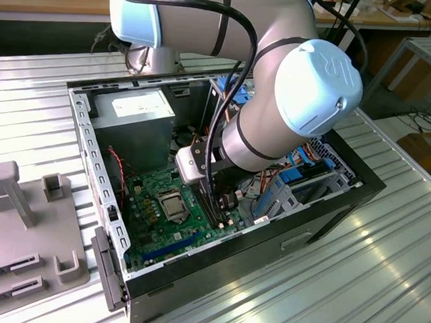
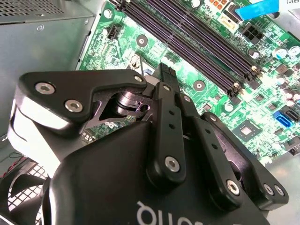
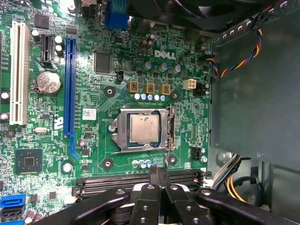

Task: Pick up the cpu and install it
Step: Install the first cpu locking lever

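The cpu (image 3: pixel 144 128) is sitting in its socket frame (image 3: pixel 140 149) while the end effector (image 3: pixel 158 172), fingers pressed together and empty, is hovering just beside it

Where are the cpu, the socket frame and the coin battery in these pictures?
cpu (image 3: pixel 144 129), first wrist view, middle of its metal top.
socket frame (image 3: pixel 118 132), first wrist view, its side bar.
coin battery (image 3: pixel 48 81), first wrist view, its face.

Gripper (image 2: pixel 161 77) body hid the socket area in second wrist view. Arm (image 1: pixel 275 100) covered the motherboard's (image 1: pixel 157 195) far half in exterior view. Fan (image 3: pixel 211 9) cut off by frame edge.
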### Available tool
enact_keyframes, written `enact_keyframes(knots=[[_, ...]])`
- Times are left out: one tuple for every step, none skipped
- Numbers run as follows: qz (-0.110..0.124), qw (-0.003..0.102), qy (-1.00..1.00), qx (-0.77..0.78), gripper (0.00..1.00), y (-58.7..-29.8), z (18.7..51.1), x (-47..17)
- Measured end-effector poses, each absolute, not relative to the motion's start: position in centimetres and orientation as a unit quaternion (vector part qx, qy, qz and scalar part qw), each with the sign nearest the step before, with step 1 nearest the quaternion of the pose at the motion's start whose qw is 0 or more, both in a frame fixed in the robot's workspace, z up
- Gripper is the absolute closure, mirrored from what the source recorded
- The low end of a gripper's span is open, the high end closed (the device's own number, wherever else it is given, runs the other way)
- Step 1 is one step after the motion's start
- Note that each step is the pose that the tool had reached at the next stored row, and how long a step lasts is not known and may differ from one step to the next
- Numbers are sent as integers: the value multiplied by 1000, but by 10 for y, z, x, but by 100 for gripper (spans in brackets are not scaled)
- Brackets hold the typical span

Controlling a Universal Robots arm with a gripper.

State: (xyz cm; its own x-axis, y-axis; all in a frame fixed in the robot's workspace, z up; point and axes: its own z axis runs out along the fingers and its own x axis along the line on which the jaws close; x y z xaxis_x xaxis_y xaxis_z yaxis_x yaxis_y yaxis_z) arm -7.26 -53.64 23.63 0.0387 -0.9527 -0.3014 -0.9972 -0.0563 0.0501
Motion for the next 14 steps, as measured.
enact_keyframes(knots=[[128, 87, 681, -715, 89, -536, 236, -73], [128, 87, 681, -715, 89, -536, 236, -73], [129, 88, 681, -715, 89, -535, 236, -73], [129, 88, 681, -715, 89, -535, 236, -73], [129, 88, 681, -715, 89, -535, 236, -73], [129, 88, 681, -715, 89, -535, 236, -73], [129, 88, 681, -715, 89, -534, 237, -73], [129, 88, 681, -715, 89, -534, 237, -73], [130, 89, 681, -715, 89, -533, 237, -73], [131, 90, 681, -715, 89, -527, 237, -73], [132, 91, 681, -715, 89, -520, 237, -73], [132, 91, 681, -715, 89, -514, 237, -73], [132, 92, 681, -715, 89, -513, 237, -73], [132, 92, 681, -715, 89, -512, 237, -73]])
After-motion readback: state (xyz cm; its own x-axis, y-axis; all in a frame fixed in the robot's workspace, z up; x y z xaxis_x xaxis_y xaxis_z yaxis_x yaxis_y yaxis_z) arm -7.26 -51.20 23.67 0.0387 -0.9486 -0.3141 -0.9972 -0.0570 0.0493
